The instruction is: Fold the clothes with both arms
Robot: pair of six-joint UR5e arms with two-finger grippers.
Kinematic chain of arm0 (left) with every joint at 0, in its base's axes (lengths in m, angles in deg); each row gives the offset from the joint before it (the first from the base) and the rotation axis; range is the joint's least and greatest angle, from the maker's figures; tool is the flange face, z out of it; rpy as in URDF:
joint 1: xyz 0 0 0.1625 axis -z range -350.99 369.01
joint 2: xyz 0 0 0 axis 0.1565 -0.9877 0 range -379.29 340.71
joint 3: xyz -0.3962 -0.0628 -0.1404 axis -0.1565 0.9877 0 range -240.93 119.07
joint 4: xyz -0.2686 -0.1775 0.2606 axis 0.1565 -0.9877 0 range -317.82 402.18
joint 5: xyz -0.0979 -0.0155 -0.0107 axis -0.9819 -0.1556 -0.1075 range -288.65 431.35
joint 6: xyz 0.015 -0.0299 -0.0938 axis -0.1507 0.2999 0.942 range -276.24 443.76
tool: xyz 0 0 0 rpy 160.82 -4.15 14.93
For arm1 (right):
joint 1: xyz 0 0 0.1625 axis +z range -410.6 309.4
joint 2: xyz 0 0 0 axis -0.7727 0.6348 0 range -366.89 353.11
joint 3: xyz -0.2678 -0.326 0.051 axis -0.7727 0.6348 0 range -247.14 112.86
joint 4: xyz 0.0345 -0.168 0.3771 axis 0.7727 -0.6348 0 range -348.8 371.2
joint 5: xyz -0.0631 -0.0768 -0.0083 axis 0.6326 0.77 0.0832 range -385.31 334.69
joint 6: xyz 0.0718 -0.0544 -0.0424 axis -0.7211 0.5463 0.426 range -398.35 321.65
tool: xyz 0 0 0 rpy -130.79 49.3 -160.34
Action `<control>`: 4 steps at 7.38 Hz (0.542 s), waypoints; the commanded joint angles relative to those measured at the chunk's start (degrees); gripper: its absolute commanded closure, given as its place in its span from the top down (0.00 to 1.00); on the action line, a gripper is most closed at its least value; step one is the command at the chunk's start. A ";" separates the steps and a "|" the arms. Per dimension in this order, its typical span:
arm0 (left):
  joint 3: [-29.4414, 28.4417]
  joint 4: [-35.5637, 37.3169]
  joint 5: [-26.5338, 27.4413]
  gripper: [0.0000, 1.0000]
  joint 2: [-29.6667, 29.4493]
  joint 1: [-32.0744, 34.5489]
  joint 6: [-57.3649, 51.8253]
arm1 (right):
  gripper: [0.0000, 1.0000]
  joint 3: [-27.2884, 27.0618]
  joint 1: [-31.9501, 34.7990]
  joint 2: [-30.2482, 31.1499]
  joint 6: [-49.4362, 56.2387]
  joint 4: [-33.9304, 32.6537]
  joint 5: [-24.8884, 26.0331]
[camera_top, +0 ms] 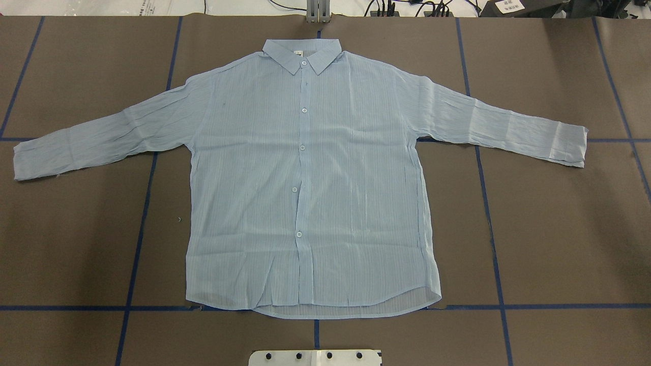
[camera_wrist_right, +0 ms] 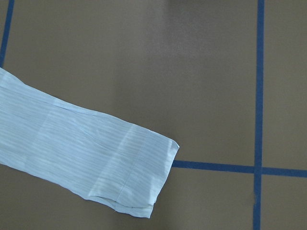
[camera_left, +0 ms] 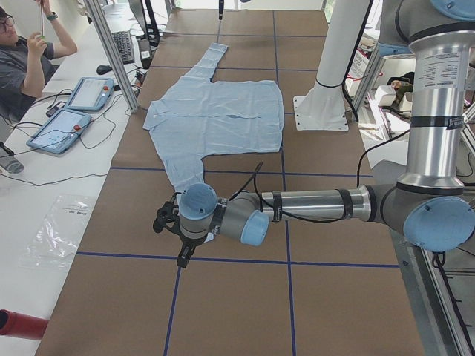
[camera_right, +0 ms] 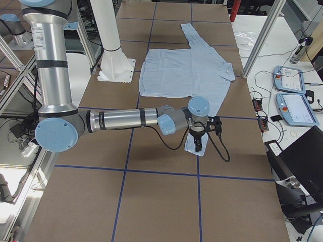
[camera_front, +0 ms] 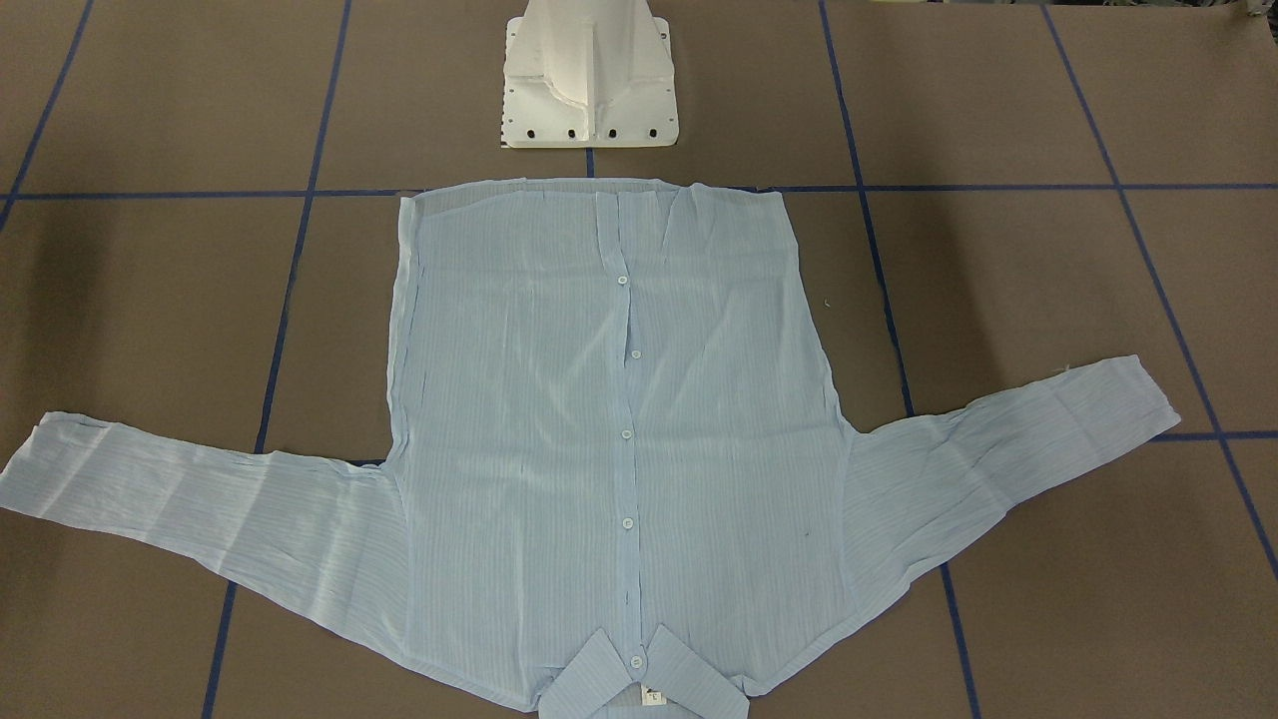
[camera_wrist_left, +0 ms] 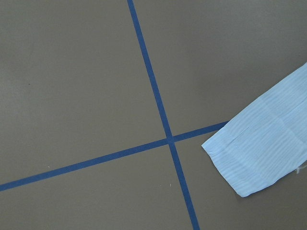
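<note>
The shirt (camera_top: 305,178) lies flat, buttons up, mid-frame in the overhead view, with its collar at the top and its sleeves spread sideways. Thin, limp and light, it probably creases and slides, so the cuffs (camera_wrist_left: 254,153) seem the best holds. The left gripper (camera_left: 180,248) and right gripper (camera_right: 197,143) hang near them; their jaws are wide open.

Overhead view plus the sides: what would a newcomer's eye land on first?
The light blue shirt, spread flat and buttoned on the brown table, sleeves out, collar away from the robot. Next, the left arm and right arm, each stretched out above one end of the shirt, not touching it.
</note>
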State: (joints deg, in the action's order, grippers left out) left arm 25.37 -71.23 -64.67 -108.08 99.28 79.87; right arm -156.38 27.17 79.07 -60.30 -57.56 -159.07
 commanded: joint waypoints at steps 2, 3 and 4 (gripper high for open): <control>-0.61 -2.70 -0.21 1.00 0.03 -0.01 0.28 | 1.00 12.92 -4.72 -1.13 -2.39 18.54 1.30; -0.53 -2.70 -0.30 1.00 0.03 -0.01 0.28 | 1.00 14.43 -6.91 -1.92 -2.39 18.75 2.09; -0.52 -2.70 -0.39 1.00 0.03 -0.01 0.28 | 1.00 14.62 -9.19 -2.10 -2.56 18.75 4.01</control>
State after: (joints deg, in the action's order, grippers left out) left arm 24.79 -73.88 -64.95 -108.04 99.27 80.12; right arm -143.19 20.83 77.52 -62.71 -39.76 -156.90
